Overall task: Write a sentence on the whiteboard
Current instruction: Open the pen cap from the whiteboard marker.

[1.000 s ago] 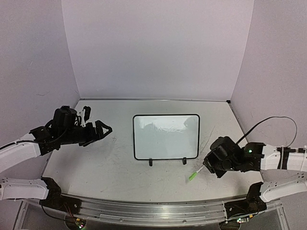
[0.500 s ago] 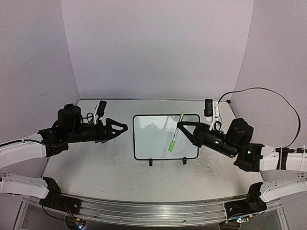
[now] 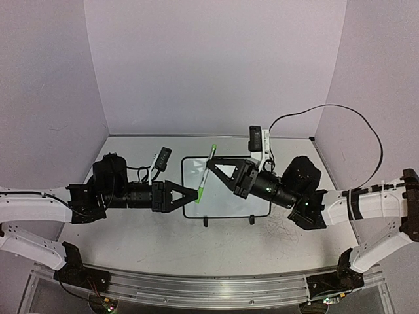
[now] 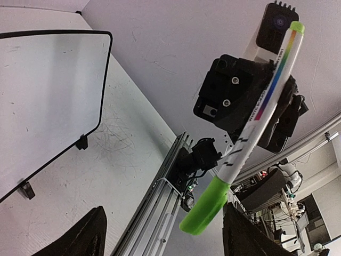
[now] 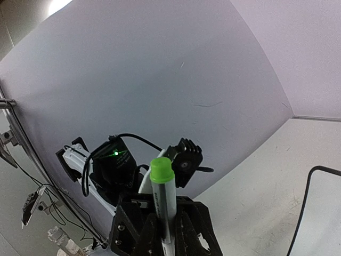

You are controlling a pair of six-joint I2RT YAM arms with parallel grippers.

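Observation:
The whiteboard [image 3: 229,190] stands mid-table on two black feet, and I see no green sentence on it. It also shows in the left wrist view [image 4: 48,96] and as a corner in the right wrist view [image 5: 326,224]. My right gripper [image 3: 211,163] is shut on a white marker [image 3: 207,169] and holds it near-upright above the board's left edge, green cap [image 3: 200,191] down. In the right wrist view the gripper [image 5: 164,230] clamps the marker [image 5: 162,197]. My left gripper [image 3: 195,193] is open, and the cap [image 4: 208,205] hangs between its fingers [image 4: 88,234], close to the right one.
The scuffed white tabletop [image 3: 131,229] runs to a metal rail [image 3: 209,288] at the near edge. Purple-grey walls close in the back and sides. A black cable [image 3: 327,111] loops above the right arm. Both forearms reach in over the table's middle.
My right gripper lifted the marker from the table at front right and carried it left, above the board's left edge. My left arm stretched right until its open fingers flank the cap.

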